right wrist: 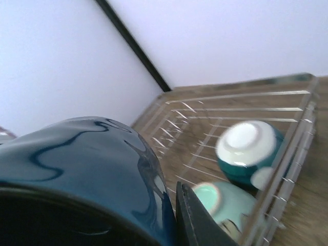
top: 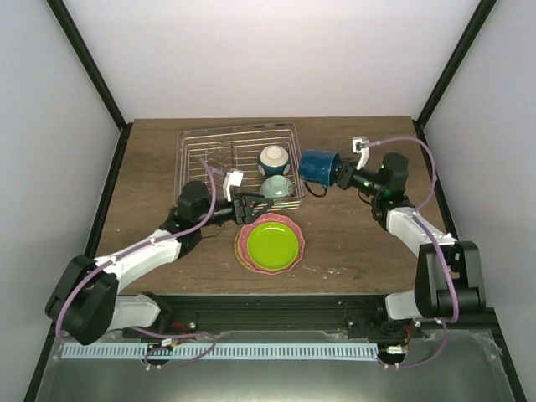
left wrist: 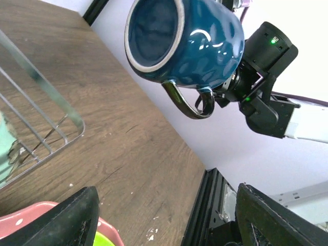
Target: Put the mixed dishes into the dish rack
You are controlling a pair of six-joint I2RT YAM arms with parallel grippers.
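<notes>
The dish rack stands at the back of the table. In its right part lie a cream-bottomed bowl with dark teal sides and a pale mint bowl, both upside down. My right gripper is shut on the dark blue mug, held on its side in the air just right of the rack, with one finger outside the mug wall. The lime-green plate lies on the pink scalloped plate in front of the rack. My left gripper is open and empty over the plates' far-left edge.
The left wrist view shows the mug, a rack corner, the pink plate's rim and the table's right edge. The right wrist view shows both bowls inside the rack wires. Black frame posts stand at the back corners.
</notes>
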